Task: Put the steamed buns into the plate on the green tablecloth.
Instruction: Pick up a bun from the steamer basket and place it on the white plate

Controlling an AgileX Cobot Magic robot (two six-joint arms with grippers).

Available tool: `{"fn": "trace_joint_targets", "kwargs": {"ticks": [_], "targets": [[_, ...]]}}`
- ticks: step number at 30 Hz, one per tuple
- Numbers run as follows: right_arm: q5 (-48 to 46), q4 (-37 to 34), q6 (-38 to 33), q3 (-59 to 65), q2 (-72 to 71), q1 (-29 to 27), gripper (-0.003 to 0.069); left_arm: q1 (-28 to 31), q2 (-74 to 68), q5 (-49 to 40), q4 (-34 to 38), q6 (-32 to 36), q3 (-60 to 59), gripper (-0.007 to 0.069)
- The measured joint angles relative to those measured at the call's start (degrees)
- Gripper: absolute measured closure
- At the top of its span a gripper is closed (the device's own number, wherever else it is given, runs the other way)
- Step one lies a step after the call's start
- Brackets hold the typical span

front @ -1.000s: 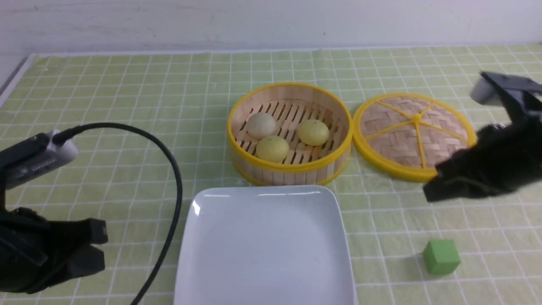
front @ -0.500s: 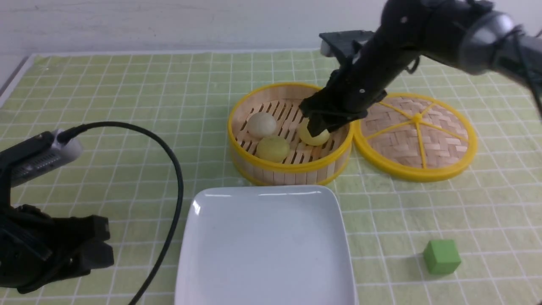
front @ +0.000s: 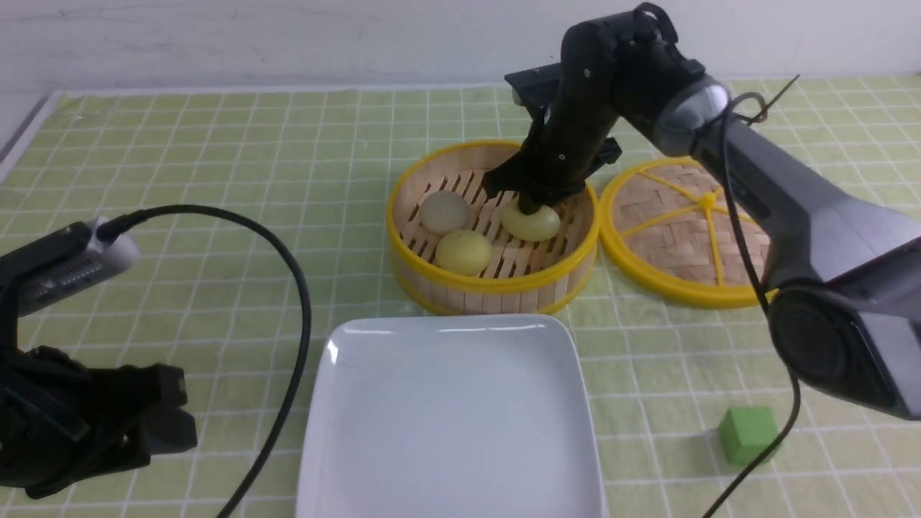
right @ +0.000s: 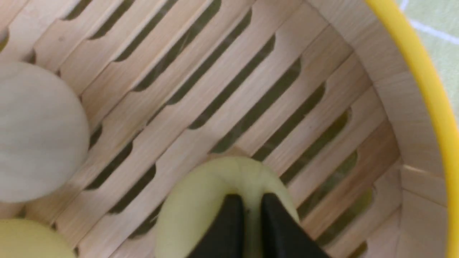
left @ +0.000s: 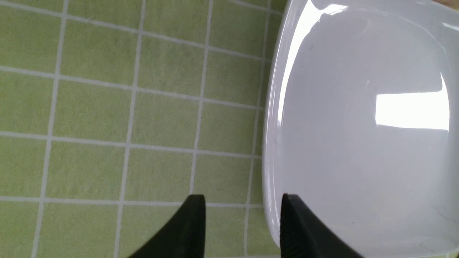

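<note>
Front view, items entered by size.

1 green tablecloth (front: pixel 216 144) is spread over the whole work surface.

1 plate (front: pixel 446 417) is seen on the cloth at 6 o'clock from the basket, with nothing on it.

1 bamboo steamer basket (front: pixel 496 284) is seen uncovered. Its 1 woven lid (front: pixel 709 230) is laid flat on the cloth at 3 o'clock, just beside it.

3 steamed buns (front: pixel 464 252) are counted, all inside the basket:
- 1 off-white bun (front: pixel 444 211) at 9 o'clock;
- 1 free yellow bun (front: pixel 465 253) at 7 o'clock;
- 1 gripped yellow bun (front: pixel 536 224) at 3 o'clock.

1 green cube (front: pixel 748 434) is noted on the cloth at 3 o'clock from the plate, well apart.

2 grippers are recorded.
- The right gripper (front: pixel 529 205) is lowered into the basket. In its wrist view the right gripper (right: pixel 252 215) is closed to a narrow slit, with the top of the gripped yellow bun (right: pixel 200 200) pinched between the fingertips.
- The left gripper (front: pixel 176 414) is held at 9 o'clock from the plate. In its wrist view the jaws are parted and nothing is held. 1 finger is seen over the cloth (left: pixel 107 107), the other over the plate (left: pixel 358 125) rim.
</note>
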State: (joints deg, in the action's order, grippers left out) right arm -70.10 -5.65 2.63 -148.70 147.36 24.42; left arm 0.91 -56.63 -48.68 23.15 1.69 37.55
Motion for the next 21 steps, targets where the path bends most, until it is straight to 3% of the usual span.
{"fn": "trace_joint_targets", "kwargs": {"ticks": [6,13,17,21], "targets": [[-1.3,-3.3,0.3,4.0,-9.4,1.2,0.0647,0.0,0.0,0.0,0.0,0.0,0.0,0.0307],[-0.2,-6.0,3.8,39.7,-35.2,10.5,0.0646,0.0,0.0,1.3,0.0,0.0,0.0,0.0307],[11.0,-6.3,6.4,58.8,-37.7,15.0,0.0633,0.0,0.0,2.2,0.0,0.0,0.0,0.0307],[21.0,-5.6,6.9,67.3,-36.8,16.5,0.0568,0.0,-0.1,3.6,0.1,0.0,0.0,0.0307]]}}
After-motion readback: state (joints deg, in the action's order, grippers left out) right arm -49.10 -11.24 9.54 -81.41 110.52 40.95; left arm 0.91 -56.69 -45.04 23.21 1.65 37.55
